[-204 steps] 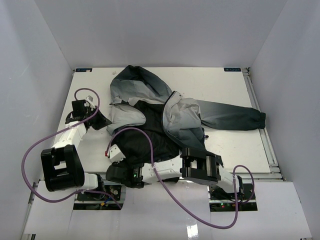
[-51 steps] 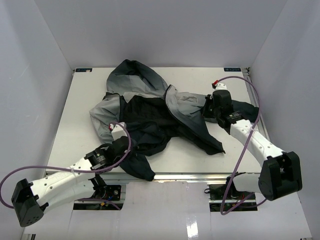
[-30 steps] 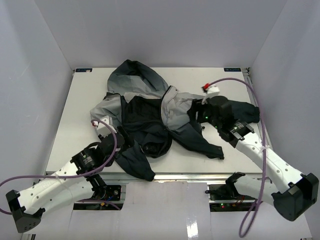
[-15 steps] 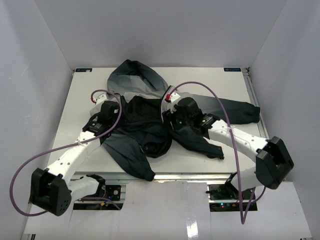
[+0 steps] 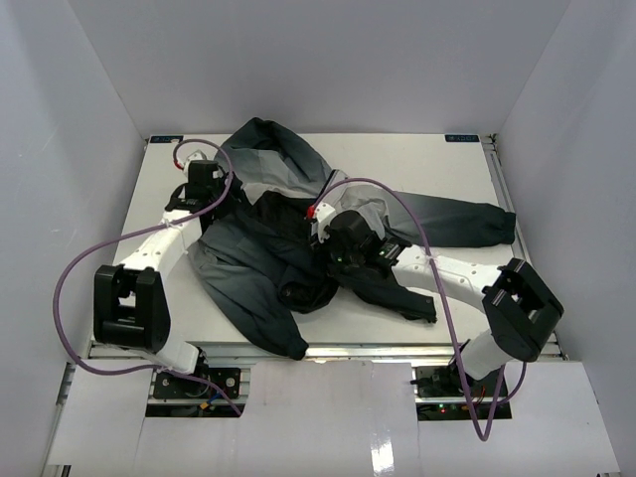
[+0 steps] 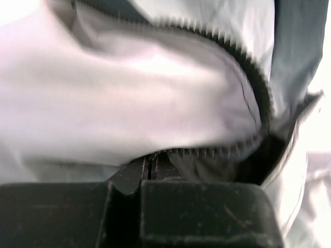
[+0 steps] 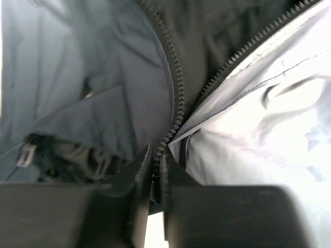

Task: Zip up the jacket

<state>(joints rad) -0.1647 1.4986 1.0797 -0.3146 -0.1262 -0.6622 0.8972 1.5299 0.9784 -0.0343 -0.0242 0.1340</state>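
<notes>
In the left wrist view the pale cloth of the jacket (image 6: 129, 93) is blurred and runs off every edge. It covers the tips of the left gripper (image 6: 149, 166), so I cannot tell if they pinch it. In the right wrist view the zipper teeth (image 7: 178, 88) leave the top edge, and the spot where they reach the right gripper (image 7: 155, 161) is clear to see.

The overhead view was evenly, softly lit and sharp, with only faint shadows. At the left wrist, blur smeared the frame. Pale jacket (image 6: 129, 93) cloth above the left pincer (image 6: 148, 163) burned out to white, and the pincer's own body was a dark, unfocused mass. Ahead of the right pincer (image 7: 156, 159) the zipper teeth (image 7: 179, 98) were crisp, but light fabric to its right glared.
</notes>
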